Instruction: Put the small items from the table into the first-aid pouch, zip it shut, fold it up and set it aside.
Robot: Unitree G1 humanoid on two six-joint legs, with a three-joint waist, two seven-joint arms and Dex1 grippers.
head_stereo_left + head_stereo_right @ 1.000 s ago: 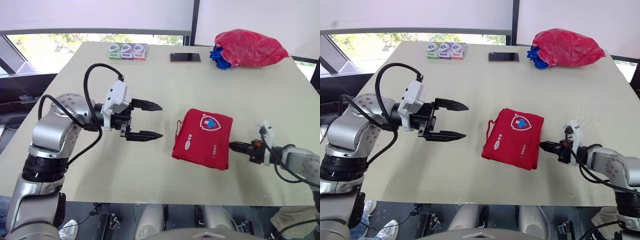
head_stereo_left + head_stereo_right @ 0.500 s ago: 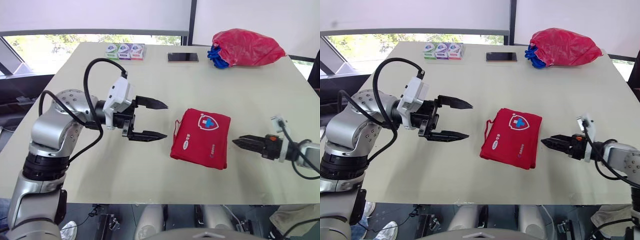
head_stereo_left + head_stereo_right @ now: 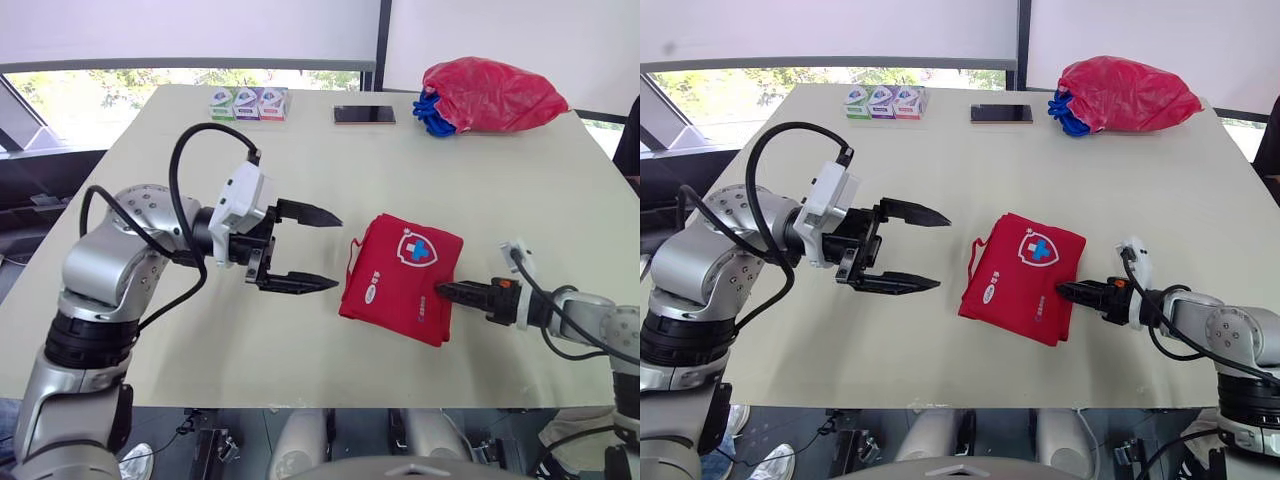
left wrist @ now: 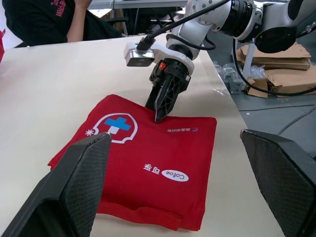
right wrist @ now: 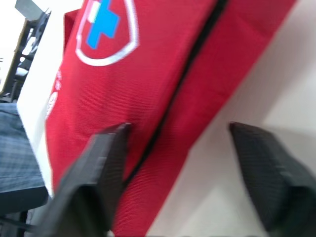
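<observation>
1. First-aid pouch lying folded and flat on tabletop, centre-right.
2. Right gripper at the pouch's right edge, jaws spread, one over the fabric and one over bare tabletop. Shallow bite likely. Catching only the top layer would let the fold drop open on lift.
3. Left gripper hovering near the pouch's left side, jaws spread wide, holding nothing. No backstop there, so a push from the right could slide the pouch instead of gripping it.
4. Small boxes at far edge. Cannot tell whether meant for packing.
</observation>
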